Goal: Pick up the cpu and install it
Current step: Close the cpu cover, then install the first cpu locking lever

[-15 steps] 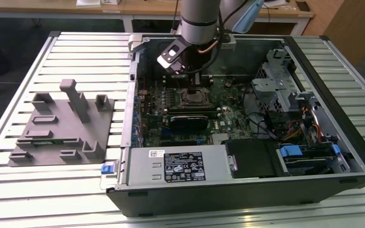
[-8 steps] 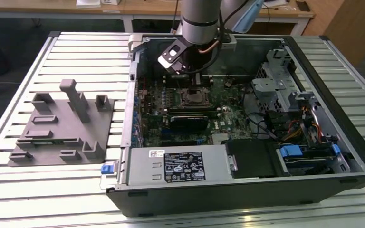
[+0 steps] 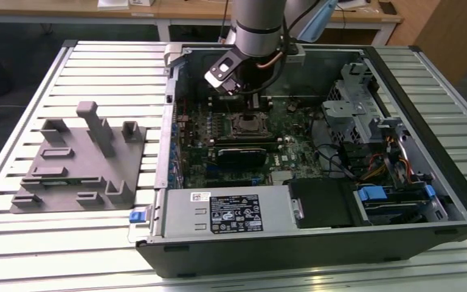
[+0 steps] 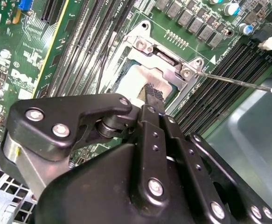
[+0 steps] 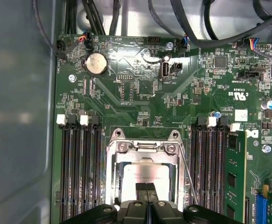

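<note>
Starting at the gripper (image 5: 146,195): both fingers are pressed together w/ no gap between the tips and nothing pinched. The tips sit over the middle of the cpu (image 5: 147,172); whether they touch its top or hover just above it cannot be told. The cpu lies flat inside the socket frame (image 5: 145,145) on the motherboard (image 5: 140,88), pale metal top up. The retention lever (image 4: 233,81) juts out from the frame as a thin wire, so the socket is prob. not latched (judgement only). Handling notes (est.): light, rigid, flat part; smooth metal lid, likely slippery under hard pads; underside contacts fragile, so no sliding, tilting or heavy push. Best hold is across two opposite edges, chip kept level. W/ the frame close around it, edge access looks tight, so any press belongs on the lid centre only. Memory slots (image 5: 75,172) flank the socket frame on both sides, w/ one module (image 5: 233,177) fitted. Ext. view ref., from the socket frame: power supply (image 3: 229,213) at 6 o'clock, drive bays (image 3: 363,115) at 3 o'clock. The grey fixture (image 3: 79,158) rests on the slatted table (image 3: 22,255) at 9 o'clock of the case (image 3: 315,249), well apart from the arm.
</note>
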